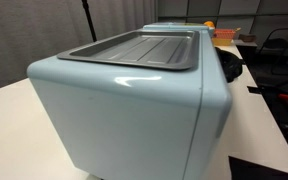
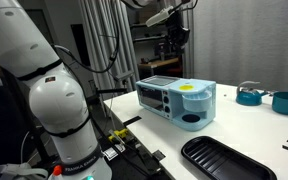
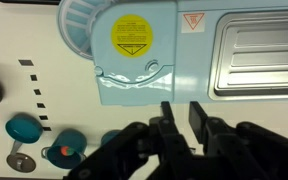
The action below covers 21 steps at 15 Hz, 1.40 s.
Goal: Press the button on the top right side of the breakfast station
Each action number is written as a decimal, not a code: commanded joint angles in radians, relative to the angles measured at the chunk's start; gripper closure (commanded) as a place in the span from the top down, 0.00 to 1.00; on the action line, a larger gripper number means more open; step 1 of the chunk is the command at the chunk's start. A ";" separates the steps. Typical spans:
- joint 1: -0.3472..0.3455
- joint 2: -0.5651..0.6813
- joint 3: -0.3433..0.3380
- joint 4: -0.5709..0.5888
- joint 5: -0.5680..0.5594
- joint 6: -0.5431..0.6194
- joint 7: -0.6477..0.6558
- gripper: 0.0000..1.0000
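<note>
Hovers in approach, claw [image 3: 184, 120] narrow and empty, the breakfast station [image 3: 184, 60] directly beneath; likely needs lowering onto the button, not made out here.

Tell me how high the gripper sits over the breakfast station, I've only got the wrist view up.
Observer: In an exterior view the gripper hangs well above the breakfast station, open air between them.
Operator: Anything lying nearby outside my frame?
Observer: A black tray lies on the table, apart from the station.
Operator: Any button on the station's walls?
Observer: The two walls below the griddle tray in an exterior view are plain pale blue, no button showing.
</note>
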 commanded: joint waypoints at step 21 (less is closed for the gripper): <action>-0.013 -0.084 0.035 -0.056 -0.107 0.097 0.090 1.00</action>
